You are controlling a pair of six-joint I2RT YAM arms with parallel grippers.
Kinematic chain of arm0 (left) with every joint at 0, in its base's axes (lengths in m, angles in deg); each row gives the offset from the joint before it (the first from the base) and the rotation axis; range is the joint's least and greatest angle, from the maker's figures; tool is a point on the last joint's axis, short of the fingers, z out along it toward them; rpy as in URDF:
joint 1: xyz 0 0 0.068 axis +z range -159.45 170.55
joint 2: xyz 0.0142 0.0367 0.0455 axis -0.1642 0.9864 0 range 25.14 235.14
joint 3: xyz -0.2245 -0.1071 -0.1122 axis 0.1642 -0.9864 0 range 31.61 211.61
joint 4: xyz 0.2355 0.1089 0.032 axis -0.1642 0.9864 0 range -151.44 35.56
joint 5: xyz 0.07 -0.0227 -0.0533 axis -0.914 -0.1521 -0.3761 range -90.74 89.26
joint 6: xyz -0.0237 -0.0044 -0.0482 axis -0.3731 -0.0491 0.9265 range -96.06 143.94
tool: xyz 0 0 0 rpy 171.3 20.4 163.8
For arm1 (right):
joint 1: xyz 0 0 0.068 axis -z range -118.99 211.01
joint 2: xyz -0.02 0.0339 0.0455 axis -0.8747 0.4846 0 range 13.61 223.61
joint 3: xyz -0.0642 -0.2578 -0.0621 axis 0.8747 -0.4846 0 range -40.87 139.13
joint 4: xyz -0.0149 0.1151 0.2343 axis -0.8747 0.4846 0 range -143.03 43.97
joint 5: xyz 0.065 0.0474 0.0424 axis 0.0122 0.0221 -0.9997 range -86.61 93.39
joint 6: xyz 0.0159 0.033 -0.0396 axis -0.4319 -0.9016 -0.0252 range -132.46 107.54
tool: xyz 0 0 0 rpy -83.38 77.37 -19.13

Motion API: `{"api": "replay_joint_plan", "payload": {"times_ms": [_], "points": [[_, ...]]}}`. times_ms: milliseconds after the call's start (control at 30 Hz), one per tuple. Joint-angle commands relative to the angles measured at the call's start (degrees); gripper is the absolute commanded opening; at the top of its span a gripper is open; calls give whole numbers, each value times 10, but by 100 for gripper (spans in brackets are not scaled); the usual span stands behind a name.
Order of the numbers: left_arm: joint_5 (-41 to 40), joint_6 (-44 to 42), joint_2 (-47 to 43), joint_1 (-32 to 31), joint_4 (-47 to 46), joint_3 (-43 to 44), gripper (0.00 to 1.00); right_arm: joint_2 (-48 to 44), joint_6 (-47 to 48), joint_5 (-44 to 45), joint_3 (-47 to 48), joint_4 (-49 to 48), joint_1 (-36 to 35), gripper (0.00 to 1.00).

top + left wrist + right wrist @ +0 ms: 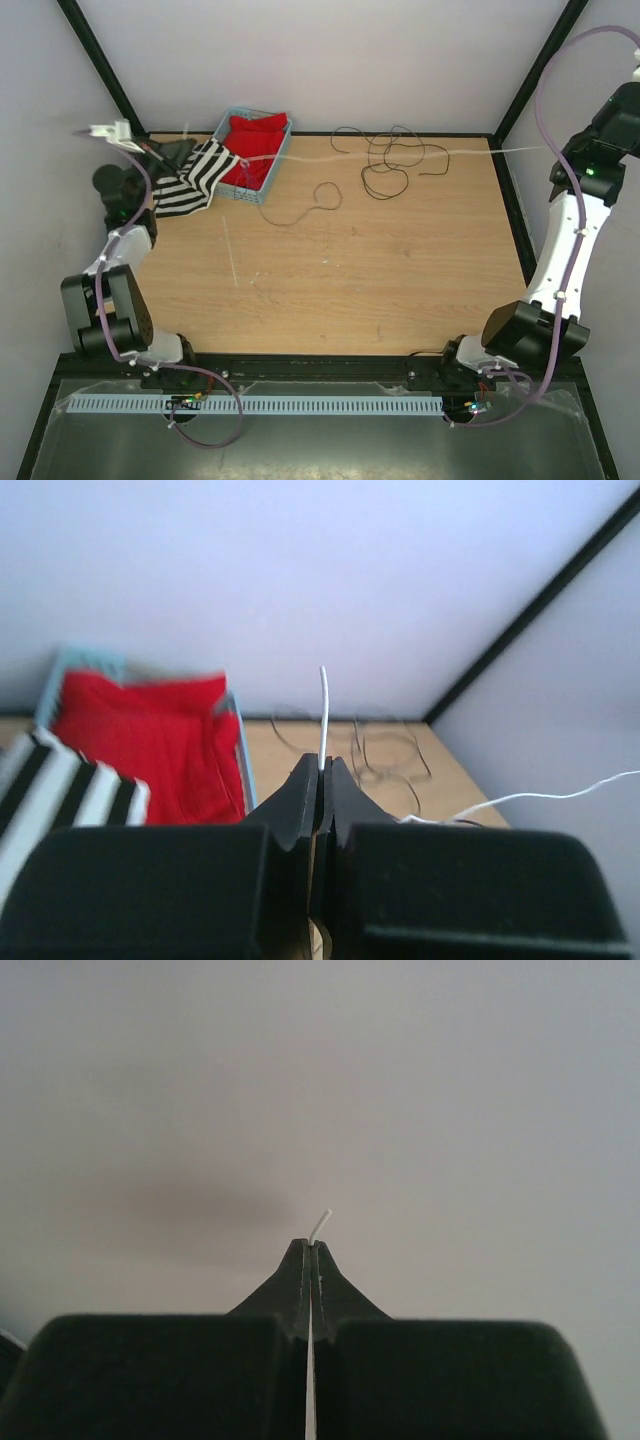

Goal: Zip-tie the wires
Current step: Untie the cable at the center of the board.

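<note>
The dark wires [388,165] lie in loose loops at the far middle of the table [400,290], with one loop trailing nearer and to the left. The pale zip tie runs almost straight across the far side, from left to right over the loops. A faint line marks the bare wood, left of centre, well apart from the loops and from both my pincers.

My left pincer [322,768] is clenched on a thin white end of the zip tie, and a short tip stands up past my fingertips. That arm is folded at the elbow and reaches into the far left corner, looking rightward over a striped cloth [195,180] and a blue basket [277,162] holding a red cloth [255,135].

My right pincer [312,1247] is clenched too, with a small bent white tip poking out, and it faces a blank wall. That arm rises tall at the far right, with its wrist beyond the table's right edge.
</note>
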Motion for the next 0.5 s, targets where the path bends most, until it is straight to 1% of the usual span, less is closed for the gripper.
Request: {"api": "replay_joint_plan", "payload": {"times_ms": [0, 100, 233, 300, 400, 467], "points": [[-47, -7, -71, 33, 85, 79, 0, -4, -30, -22, -4, 10, 34, 0], [-43, -32, -100, 38, 146, 116, 0, -9, -49, -37, -15, 14, 55, 0], [-38, -26, -119, 34, 153, 119, 0, -5, -62, -53, -12, 24, 80, 0], [-56, -44, -124, 34, 173, 120, 0, 0, -69, -64, -7, 33, 99, 0], [-80, -75, -122, 40, 235, 143, 0, -3, -87, -88, -12, 36, 127, 0], [-72, -68, -114, 35, 242, 160, 0, -10, -101, -104, -19, 40, 130, 0]]}}
